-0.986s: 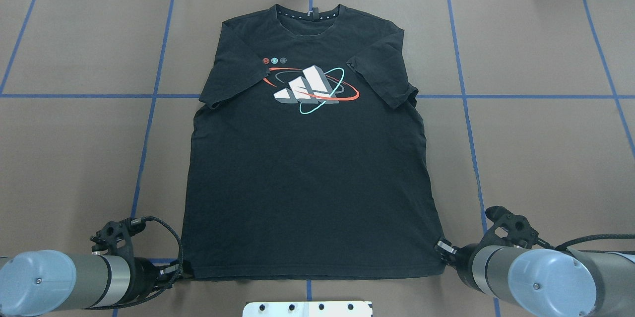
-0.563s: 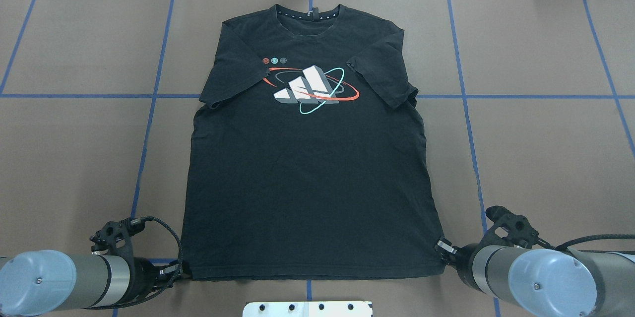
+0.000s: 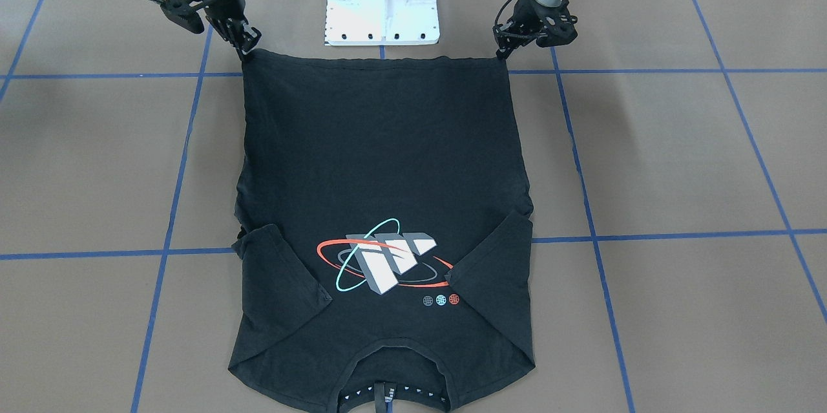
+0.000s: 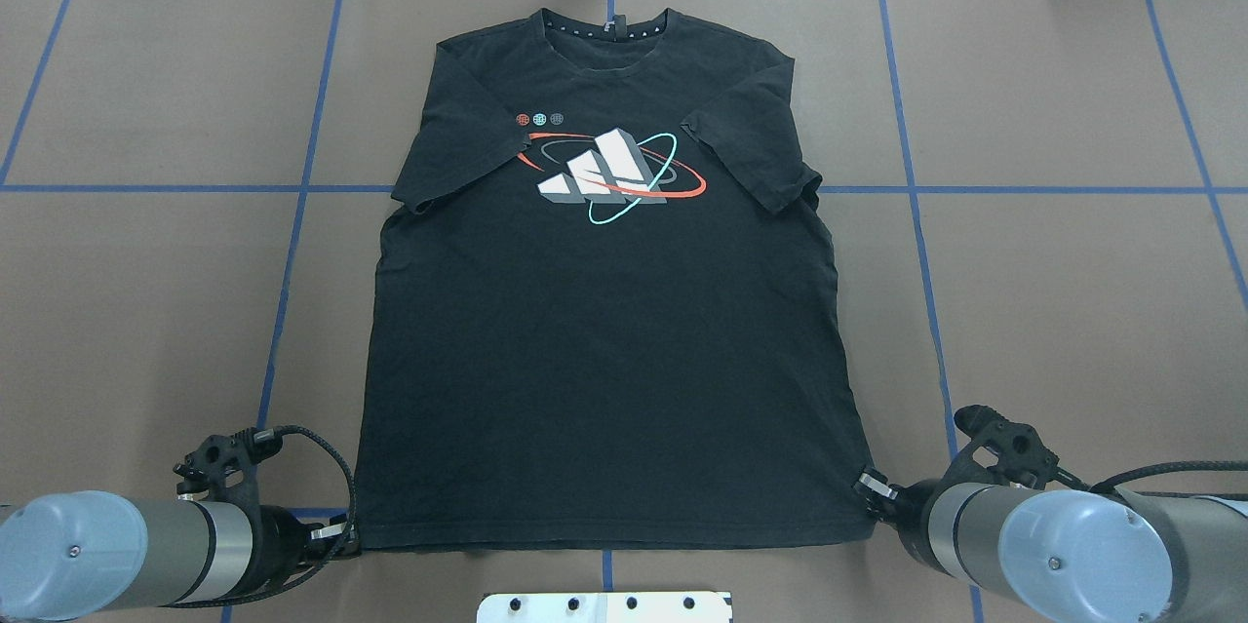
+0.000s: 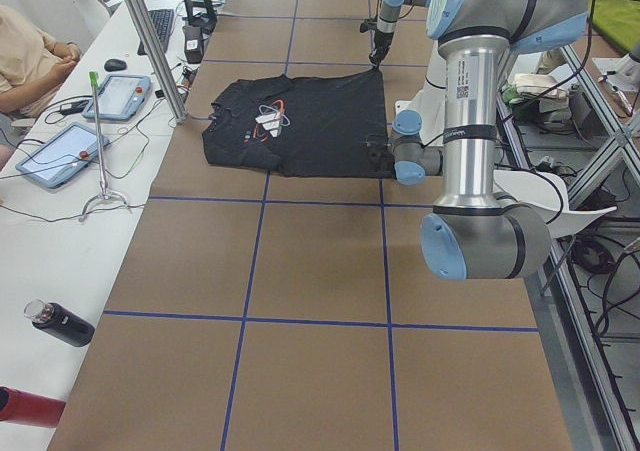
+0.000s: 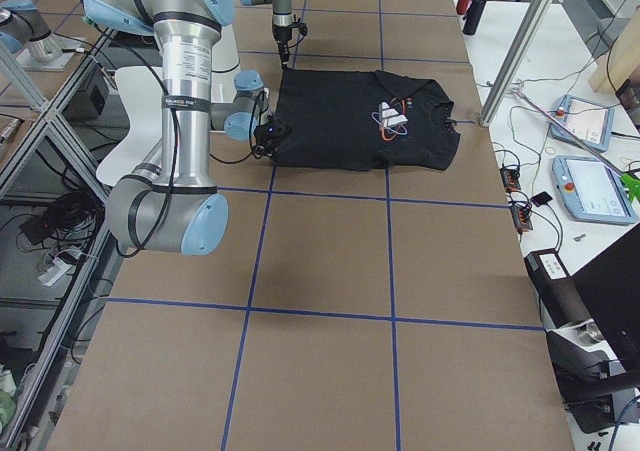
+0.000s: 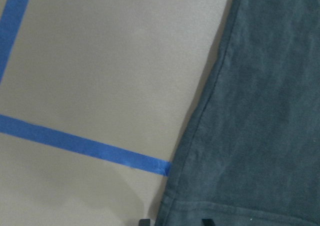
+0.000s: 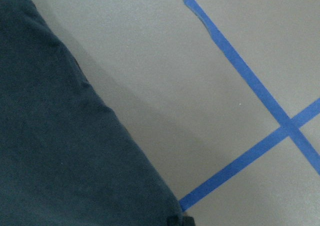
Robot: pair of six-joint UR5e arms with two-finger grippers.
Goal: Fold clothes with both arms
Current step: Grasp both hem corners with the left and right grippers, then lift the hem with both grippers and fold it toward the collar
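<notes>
The left gripper [image 4: 339,533] sits around the near left corner of the black T-shirt [image 4: 604,330], a little open. The T-shirt lies flat on the tabletop [image 4: 146,311]. The right gripper [image 4: 871,486] pinches the near right corner. The left should pinch tight too, then both lift together.
</notes>
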